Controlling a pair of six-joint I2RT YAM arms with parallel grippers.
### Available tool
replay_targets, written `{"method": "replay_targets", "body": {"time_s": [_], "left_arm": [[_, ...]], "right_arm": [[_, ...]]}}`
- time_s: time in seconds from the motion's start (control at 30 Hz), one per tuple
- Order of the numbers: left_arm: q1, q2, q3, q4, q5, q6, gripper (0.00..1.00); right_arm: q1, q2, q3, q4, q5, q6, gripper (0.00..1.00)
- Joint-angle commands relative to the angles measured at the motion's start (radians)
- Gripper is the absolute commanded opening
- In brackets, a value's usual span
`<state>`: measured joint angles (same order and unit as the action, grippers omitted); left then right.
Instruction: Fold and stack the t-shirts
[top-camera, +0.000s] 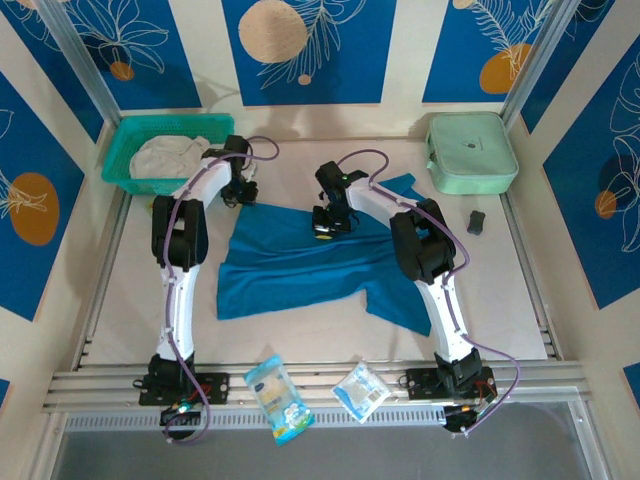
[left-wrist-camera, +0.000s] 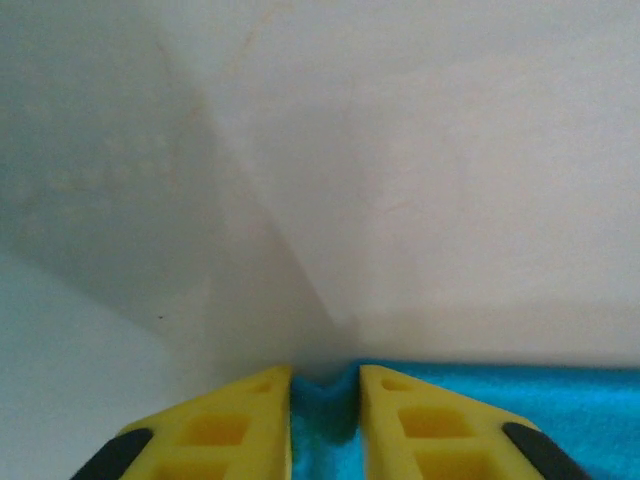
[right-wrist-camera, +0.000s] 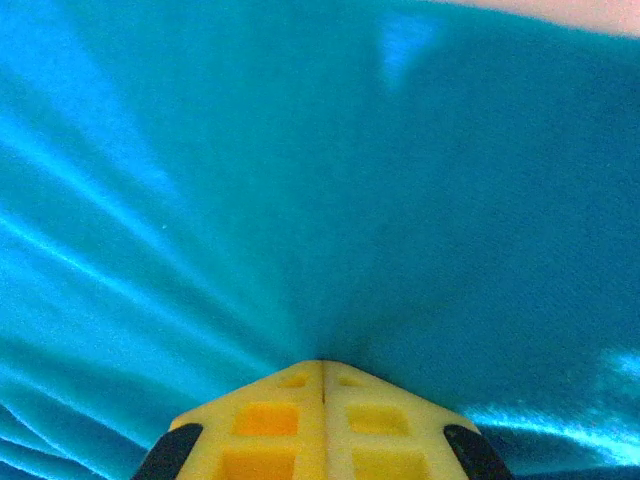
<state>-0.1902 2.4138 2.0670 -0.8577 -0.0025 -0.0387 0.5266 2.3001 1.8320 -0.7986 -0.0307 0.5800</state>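
Teal-blue t-shirt (top-camera: 300, 262) lies spread, rumpled. Left gripper (left-wrist-camera: 325, 380) pinches its far-left edge; right gripper (right-wrist-camera: 322, 368) is clamped on the far middle, about to open and let go.

Teal basket (top-camera: 117, 158) far left, mint case (top-camera: 470, 152) far right, yellowish packet (top-camera: 277, 392) beside pale packet (top-camera: 361, 390)

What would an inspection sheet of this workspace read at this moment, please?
Surface: pale table, bare in front of the shirt.
Job's things: teal-blue t-shirt spread and wrinkled mid-table; off-white t-shirt bunched in the mesh basket.
Clutter: mint-green case far right; small black object near it; a packet and a second packet on the near rails.
Grippers: left gripper pinches the teal-blue t-shirt's edge; right gripper shut on its cloth.
Cables: purple cables run along both arms.
Surroundings: blue-and-cream patterned panels.
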Motion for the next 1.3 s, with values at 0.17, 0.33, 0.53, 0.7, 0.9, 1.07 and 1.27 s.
{"method": "replay_targets", "body": {"time_s": [0.17, 0.33, 0.53, 0.7, 0.9, 1.07, 1.27], "left_arm": [[-0.052, -0.058, -0.129, 0.021, -0.008, -0.007, 0.00], [-0.096, -0.210, -0.204, 0.047, -0.051, -0.036, 0.00], [-0.129, -0.390, -0.308, 0.078, -0.095, -0.096, 0.00], [-0.128, -0.470, -0.377, 0.091, -0.113, -0.123, 0.00], [-0.129, -0.508, -0.435, 0.107, -0.123, -0.132, 0.00], [-0.128, -0.535, -0.471, 0.115, -0.132, -0.133, 0.00], [-0.123, -0.588, -0.522, 0.127, -0.141, -0.124, 0.00]], "right_arm": [[-0.042, -0.016, -0.042, -0.064, 0.033, -0.024, 0.00], [-0.161, -0.123, -0.075, -0.079, 0.090, -0.066, 0.17], [-0.347, -0.165, -0.054, -0.119, 0.128, -0.147, 0.39], [-0.434, -0.082, 0.023, -0.157, 0.183, -0.186, 0.30], [-0.491, 0.032, 0.081, -0.165, 0.186, -0.177, 0.06], [-0.487, 0.060, 0.058, -0.168, 0.219, -0.166, 0.00], [-0.432, -0.073, -0.161, -0.137, 0.305, -0.118, 0.00]]}}
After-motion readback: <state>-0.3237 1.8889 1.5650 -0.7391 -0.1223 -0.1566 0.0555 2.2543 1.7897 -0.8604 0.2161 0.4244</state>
